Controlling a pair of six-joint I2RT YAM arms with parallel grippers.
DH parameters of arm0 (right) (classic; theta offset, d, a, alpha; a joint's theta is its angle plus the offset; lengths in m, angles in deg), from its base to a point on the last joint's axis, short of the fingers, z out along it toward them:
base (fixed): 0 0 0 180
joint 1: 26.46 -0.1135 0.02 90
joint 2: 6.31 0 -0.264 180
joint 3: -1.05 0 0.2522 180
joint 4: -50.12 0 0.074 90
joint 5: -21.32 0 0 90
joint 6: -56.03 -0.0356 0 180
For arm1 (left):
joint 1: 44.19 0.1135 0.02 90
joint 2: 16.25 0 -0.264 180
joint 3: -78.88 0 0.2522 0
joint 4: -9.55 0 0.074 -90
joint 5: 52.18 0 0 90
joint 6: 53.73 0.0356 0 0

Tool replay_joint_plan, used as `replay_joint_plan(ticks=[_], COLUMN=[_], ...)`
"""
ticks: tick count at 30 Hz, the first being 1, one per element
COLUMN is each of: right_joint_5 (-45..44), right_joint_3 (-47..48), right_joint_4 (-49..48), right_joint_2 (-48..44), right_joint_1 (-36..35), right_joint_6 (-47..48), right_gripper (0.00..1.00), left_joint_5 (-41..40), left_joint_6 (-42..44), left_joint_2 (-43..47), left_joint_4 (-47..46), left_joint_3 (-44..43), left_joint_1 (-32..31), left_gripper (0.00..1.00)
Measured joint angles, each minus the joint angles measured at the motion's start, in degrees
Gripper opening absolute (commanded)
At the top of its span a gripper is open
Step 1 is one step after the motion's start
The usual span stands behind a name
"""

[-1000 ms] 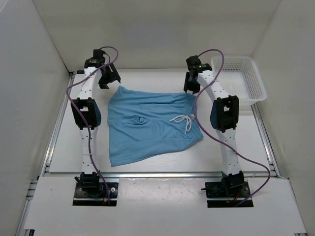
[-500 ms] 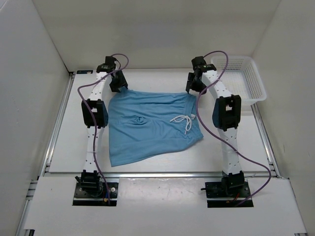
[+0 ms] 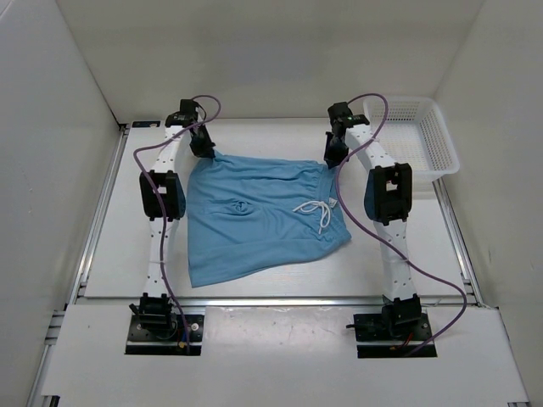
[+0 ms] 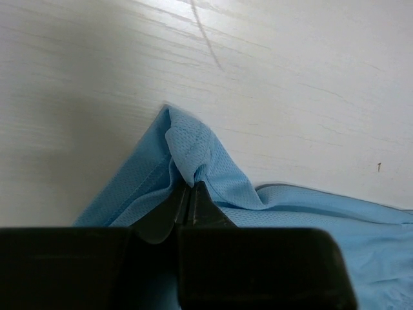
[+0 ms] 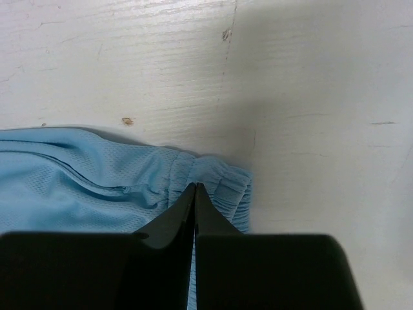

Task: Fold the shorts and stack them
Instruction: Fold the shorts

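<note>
**Far left corner of the shorts pinched, the far right one not yet held, for a fold toward the near side**

The shorts (image 3: 259, 216) lie spread flat in the middle of the table (image 3: 254, 284), waistband (image 5: 222, 177) to the right and leg hems to the left, with the white drawstring (image 3: 316, 210) loose on top near the right edge.

The left gripper (image 3: 204, 146) is clamped on the far left corner. In its wrist view the jaws meet with a small ridge of mesh cloth bunched up between them. The right gripper (image 3: 333, 153) is closed just over the far right corner, with no cloth between its jaws.

The cloth looks thin, light and limp. It should drape and sag between 2 grips rather than hold any shape, and a thin pinch like the left one could slip out under a sharp pull. The thicker elastic would probably give the right side a firmer hold. The corners look like the right places to take it, since lifting both together keeps the far edge straight. The drawstring may trail or get trapped inside the fold.

Bare table lies along the near side, between the near hem and the arm bases, giving room to carry the far edge over. Both forearms run close beside the left and right edges of the shorts. The basket (image 3: 411, 136) sits just right of the right arm, against the far right wall.
</note>
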Motion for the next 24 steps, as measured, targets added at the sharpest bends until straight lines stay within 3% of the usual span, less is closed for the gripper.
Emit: replay_joint_plan(ticks=[5, 9, 11, 13, 18, 24], right_joint_5=[-0.44, -0.46, -0.2, 0.2, 1.25, 4.09], right_joint_3=[-0.94, -1.11, -1.11, -1.11, -1.11, -0.42], right_joint_4=[-1.07, -1.73, -2.38, -2.29, -2.29, -2.54], right_joint_2=[-1.01, -2.19, -2.27, -2.25, -1.97, 1.4], right_joint_1=[0.0, -0.04, -0.04, -0.04, -0.04, -0.04], right_joint_6=[0.0, 0.48, 0.79, 1.38, 1.57, 1.53], right_gripper=[0.0, 0.59, 0.68, 0.71, 0.7, 0.56], left_joint_5=[0.81, 2.01, 2.75, 3.45, 4.26, 5.31], left_joint_6=[-0.42, -0.79, -1.01, -1.11, -1.33, -1.68], left_joint_2=[1.77, 5.07, 6.71, 8.11, 9.14, 9.14], left_joint_4=[0.17, 0.04, -0.11, -0.31, -1.01, -0.92], left_joint_3=[0.9, 1.46, 1.46, 1.51, 1.62, 2.51], left_joint_1=[1.68, 2.6, 2.82, 2.82, 2.71, 3.08], left_gripper=[0.1, 0.1, 0.1, 0.1, 0.1, 0.1])
